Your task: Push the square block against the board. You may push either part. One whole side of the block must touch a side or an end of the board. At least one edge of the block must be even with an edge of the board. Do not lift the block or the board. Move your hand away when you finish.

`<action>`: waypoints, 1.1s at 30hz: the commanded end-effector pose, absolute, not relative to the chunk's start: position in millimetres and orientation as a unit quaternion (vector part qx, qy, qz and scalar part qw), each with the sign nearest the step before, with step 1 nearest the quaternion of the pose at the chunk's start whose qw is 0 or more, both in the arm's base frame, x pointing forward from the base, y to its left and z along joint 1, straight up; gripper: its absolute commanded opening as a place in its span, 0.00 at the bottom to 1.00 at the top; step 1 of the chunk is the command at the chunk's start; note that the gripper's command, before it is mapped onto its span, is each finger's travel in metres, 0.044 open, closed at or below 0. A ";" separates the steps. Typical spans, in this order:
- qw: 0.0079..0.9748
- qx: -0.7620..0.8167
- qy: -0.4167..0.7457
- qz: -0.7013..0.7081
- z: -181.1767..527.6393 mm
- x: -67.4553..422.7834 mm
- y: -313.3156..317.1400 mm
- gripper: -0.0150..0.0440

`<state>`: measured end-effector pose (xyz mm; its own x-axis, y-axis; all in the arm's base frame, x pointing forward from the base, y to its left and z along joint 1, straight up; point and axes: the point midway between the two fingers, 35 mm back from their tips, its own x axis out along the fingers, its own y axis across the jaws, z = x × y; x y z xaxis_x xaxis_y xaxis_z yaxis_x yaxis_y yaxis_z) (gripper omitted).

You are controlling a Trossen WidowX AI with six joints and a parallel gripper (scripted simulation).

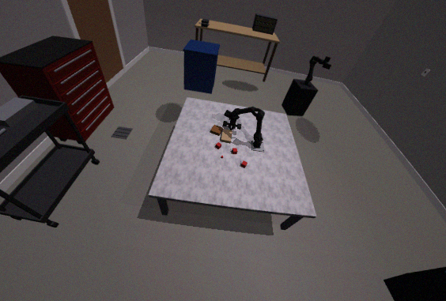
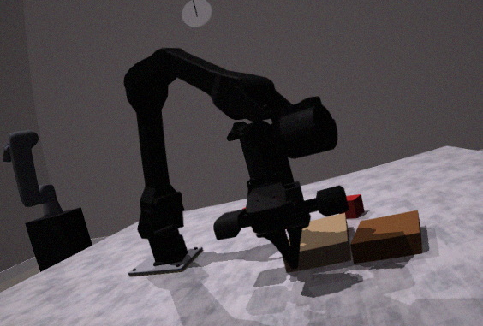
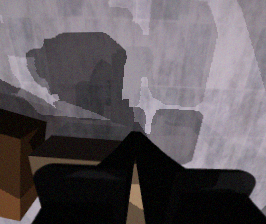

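A light tan board point(image 1: 226, 136) point(image 2: 323, 241) point(image 3: 60, 160) lies flat on the marbled table point(image 1: 221, 187) point(image 2: 407, 297). A darker brown square block point(image 1: 216, 129) point(image 2: 385, 234) point(image 3: 5, 165) lies right beside it; in the exterior view only a thin dark gap shows between them, and the block sits slightly askew. My gripper point(image 1: 230, 127) point(image 2: 291, 258) point(image 3: 135, 136) is shut and empty. It points down with its tips at table height, against the board's side that faces away from the block.
Three red cubes point(image 1: 217, 145) point(image 1: 234, 150) point(image 1: 243, 163) and a tiny red piece point(image 1: 221, 156) lie on the table in front of the board; one red cube point(image 2: 354, 204) shows behind the board. The arm's base point(image 1: 257, 145) point(image 2: 167, 258) is bolted nearby.
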<state>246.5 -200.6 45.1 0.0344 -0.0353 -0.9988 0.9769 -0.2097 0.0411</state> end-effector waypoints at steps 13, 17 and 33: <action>0.455 0.553 0.435 -0.546 39.8 249.9 -180.7 0.25; 0.455 0.553 0.435 -0.546 39.7 251.1 -177.2 0.25; 0.454 0.553 0.435 -0.546 39.5 256.0 -163.3 0.25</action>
